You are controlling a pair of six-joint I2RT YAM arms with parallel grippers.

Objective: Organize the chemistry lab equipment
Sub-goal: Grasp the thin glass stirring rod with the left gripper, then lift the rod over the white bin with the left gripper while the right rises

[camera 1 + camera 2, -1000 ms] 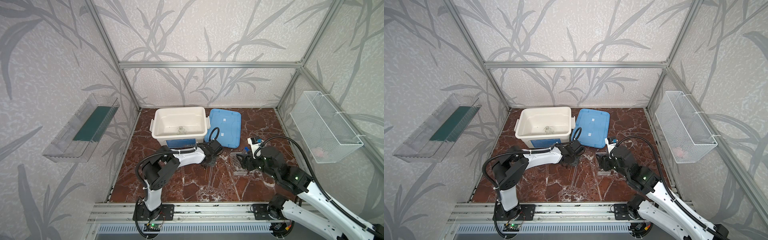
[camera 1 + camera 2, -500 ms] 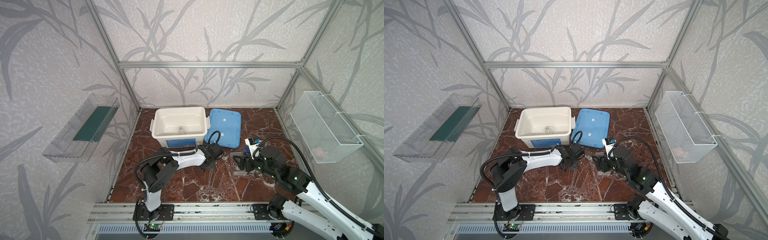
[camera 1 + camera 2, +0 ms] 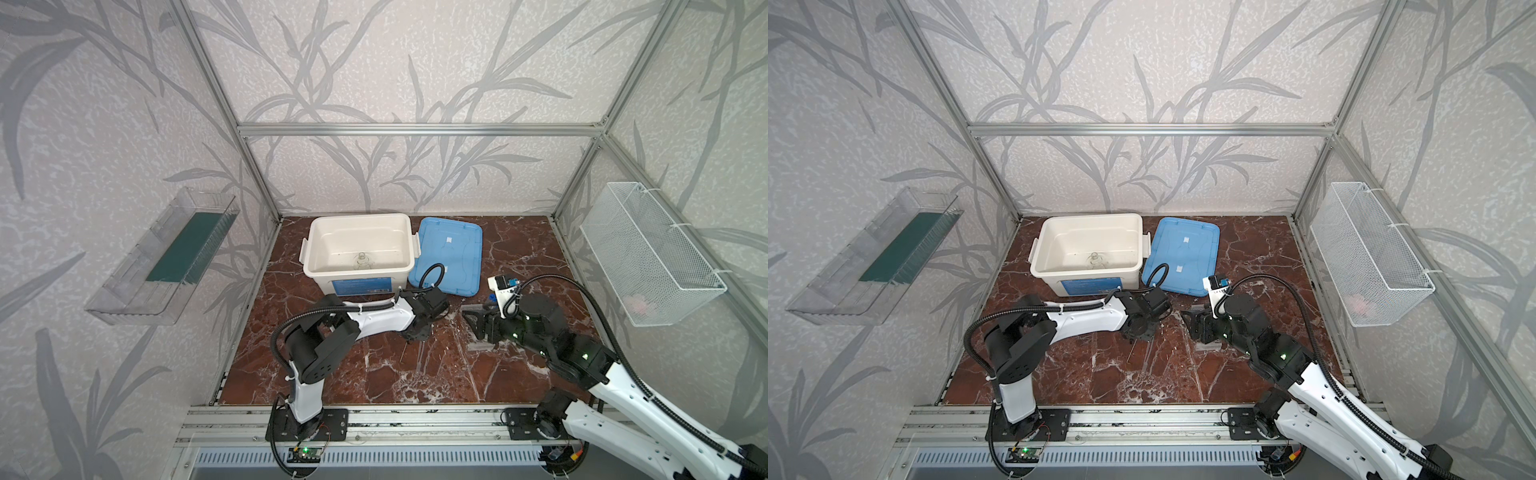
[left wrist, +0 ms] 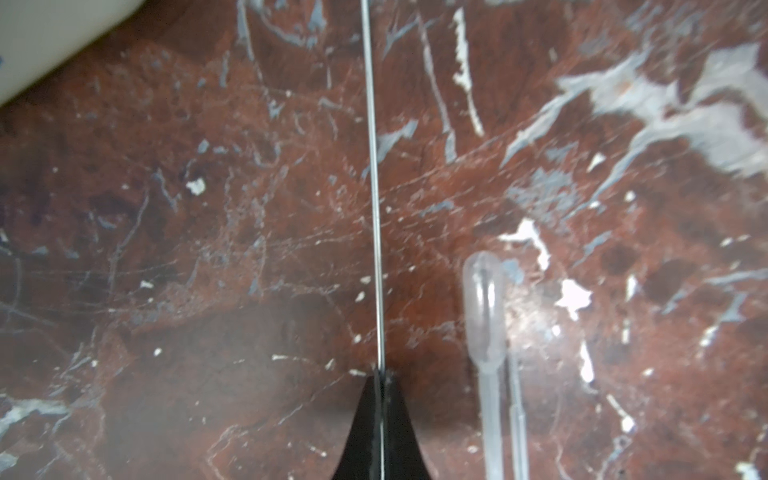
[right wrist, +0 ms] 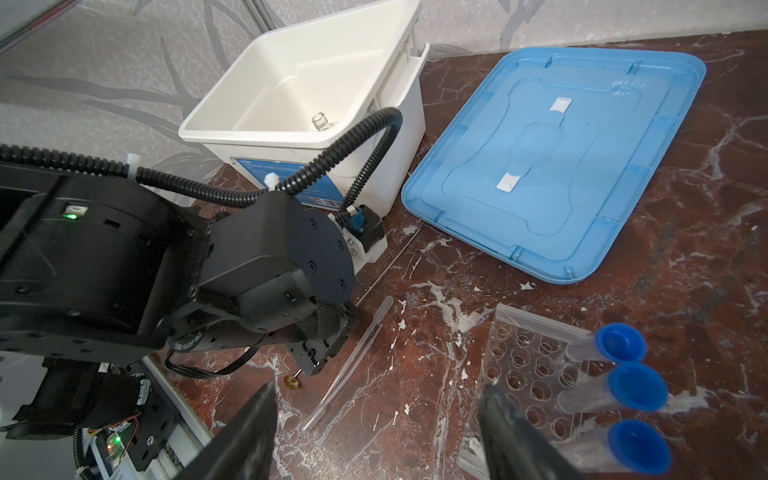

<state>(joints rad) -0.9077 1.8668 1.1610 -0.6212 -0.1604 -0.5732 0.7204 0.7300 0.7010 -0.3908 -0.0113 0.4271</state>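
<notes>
Pickup of the thin rod (image 4: 372,166) is judged in hand: it is clamped in the left gripper (image 4: 380,376) at the table (image 3: 374,374) middle. The right gripper (image 5: 376,390) is held apart. Next, a level lift toward the white box (image 3: 359,218) is called for.

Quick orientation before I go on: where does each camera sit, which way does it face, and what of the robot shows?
Both top views: high above the near edge, looking down on the table; left arm and right arm show.
Left wrist: looks down past the shut left pincer, along the thin rod it grips.
Right wrist: behind the open right pincer, facing the left arm, white box and rack.
Shared: the pipette shows in both wrist views.
</notes>
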